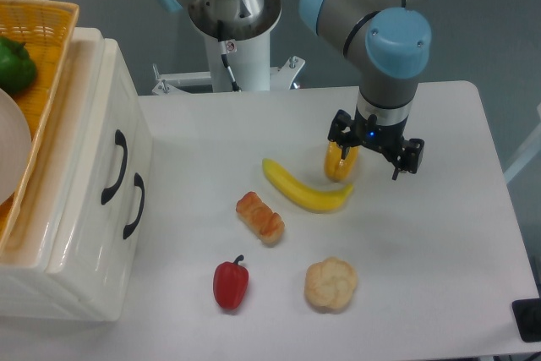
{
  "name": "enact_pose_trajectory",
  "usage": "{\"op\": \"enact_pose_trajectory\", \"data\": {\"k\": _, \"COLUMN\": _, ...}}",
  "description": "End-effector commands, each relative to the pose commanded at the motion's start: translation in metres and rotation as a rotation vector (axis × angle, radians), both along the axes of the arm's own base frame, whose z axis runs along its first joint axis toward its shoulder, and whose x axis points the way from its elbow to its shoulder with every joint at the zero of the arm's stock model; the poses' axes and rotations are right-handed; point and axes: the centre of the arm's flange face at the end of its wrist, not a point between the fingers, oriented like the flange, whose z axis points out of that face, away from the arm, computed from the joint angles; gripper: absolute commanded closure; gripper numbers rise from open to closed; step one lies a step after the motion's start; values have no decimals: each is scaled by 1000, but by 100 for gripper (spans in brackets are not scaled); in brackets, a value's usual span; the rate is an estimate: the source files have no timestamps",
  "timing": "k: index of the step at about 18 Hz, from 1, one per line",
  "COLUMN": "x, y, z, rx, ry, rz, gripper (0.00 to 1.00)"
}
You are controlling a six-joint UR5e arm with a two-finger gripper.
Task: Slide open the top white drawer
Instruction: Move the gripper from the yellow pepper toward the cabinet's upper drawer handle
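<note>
The top drawer (106, 171) sits shut, well apart from the end effector (341, 162), which hovers open above a yellow object (340, 164) beside the banana (304, 189).

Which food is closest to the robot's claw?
The yellow pepper, right under the gripper. The banana lies just beside it; the croissant, red pepper and bun sit farther off.

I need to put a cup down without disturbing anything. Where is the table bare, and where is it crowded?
Bare: the table's right and front-right part, past the bread roll, and the back strip near the arm's base. Crowded: the middle, with banana, croissant, red pepper and the tool.
</note>
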Motion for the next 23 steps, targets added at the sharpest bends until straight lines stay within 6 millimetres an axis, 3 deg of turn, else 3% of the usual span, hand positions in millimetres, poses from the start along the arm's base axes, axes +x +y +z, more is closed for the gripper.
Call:
{"op": "enact_pose_trajectory", "data": {"k": 5, "x": -3, "y": 3, "z": 10, "rx": 14, "ry": 17, "rz": 0, "gripper": 0}}
{"op": "enact_pose_trajectory", "data": {"k": 9, "x": 0, "y": 3, "z": 0, "rx": -2, "ry": 3, "rz": 8, "gripper": 0}}
{"op": "enact_pose_trajectory", "data": {"k": 11, "x": 1, "y": 2, "z": -2, "rx": 6, "ry": -9, "rz": 125, "gripper": 0}}
{"op": "enact_pose_trajectory", "data": {"k": 23, "x": 53, "y": 41, "z": -14, "rx": 10, "ry": -44, "rz": 281, "gripper": 0}}
